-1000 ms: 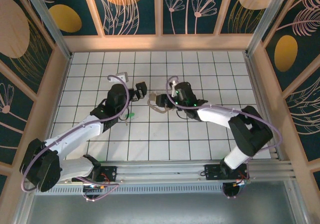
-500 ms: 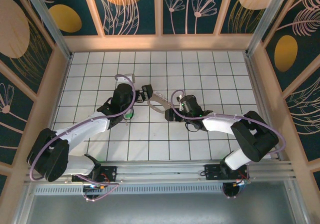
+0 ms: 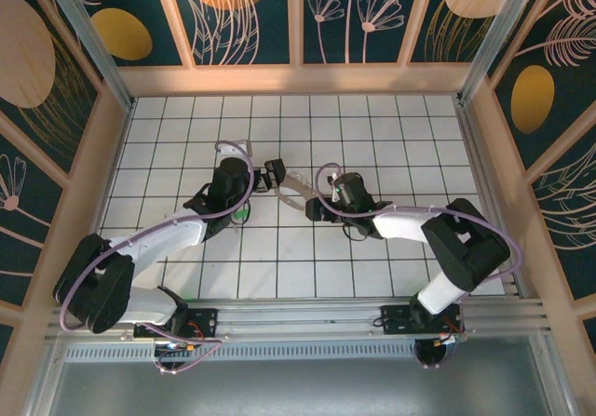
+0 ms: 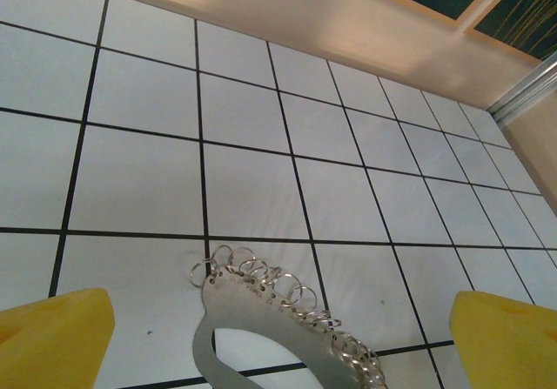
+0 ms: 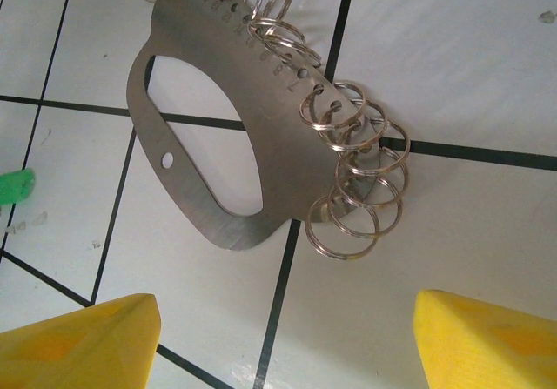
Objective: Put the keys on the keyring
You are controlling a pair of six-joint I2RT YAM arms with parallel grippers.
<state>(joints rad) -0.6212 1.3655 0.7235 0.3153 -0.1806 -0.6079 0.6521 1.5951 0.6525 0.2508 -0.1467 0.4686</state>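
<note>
The left gripper (image 4: 280, 341) and right gripper (image 5: 287, 337) both gape, empty — no key on the keyring (image 5: 283, 158) yet (green key (image 5: 13, 187) lies aside).

Both arms stretch forward and bend inward, tips close together. The left gripper (image 3: 271, 174) and right gripper (image 3: 315, 209) gape wide, holding nothing.

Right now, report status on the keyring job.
Left gripper open, right gripper open. Keyring flat on floor between them, ungripped. Green key lies apart from it. No obstruction seen.
</note>
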